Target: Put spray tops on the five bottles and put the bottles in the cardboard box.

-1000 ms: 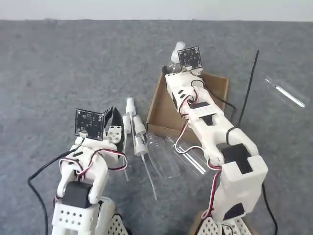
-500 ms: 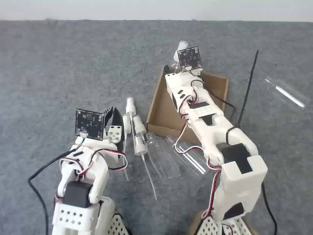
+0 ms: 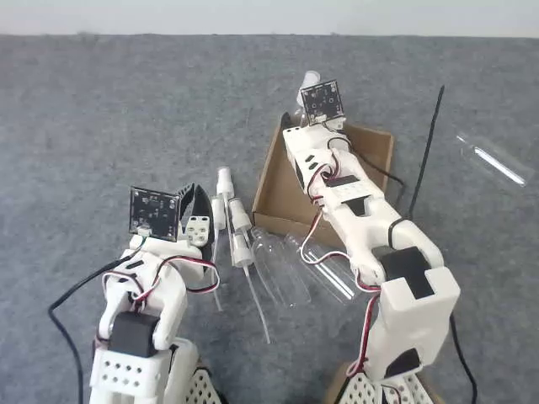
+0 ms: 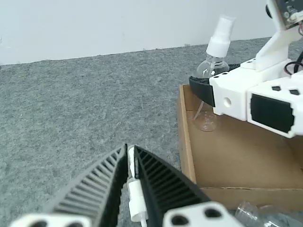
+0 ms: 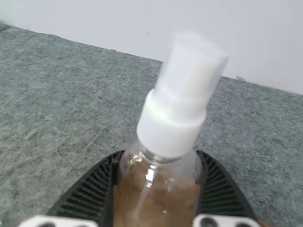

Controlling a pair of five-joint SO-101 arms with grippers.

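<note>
My right gripper (image 5: 159, 158) is part open around a clear bottle (image 5: 156, 189) fitted with a white spray top (image 5: 182, 94). The bottle (image 4: 208, 71) is upright over the far left corner of the cardboard box (image 3: 370, 147), with the base low inside the box (image 4: 236, 156). My left gripper (image 4: 129, 150) hangs shut over the grey mat left of the box, and a loose spray top (image 4: 135, 198) shows through the slit between its jaws. Three loose spray tops (image 3: 238, 220) lie beside it. Two bare bottles (image 3: 282, 269) lie in front of the box.
Another clear bottle (image 3: 493, 158) lies far off on the right of the mat. A black cable (image 3: 429, 151) runs past the right side of the box. The right arm (image 3: 362, 219) stretches over the box. Open grey mat lies to the left and behind.
The right wrist has edged very slightly left with the bottle. The left arm has kept still.
</note>
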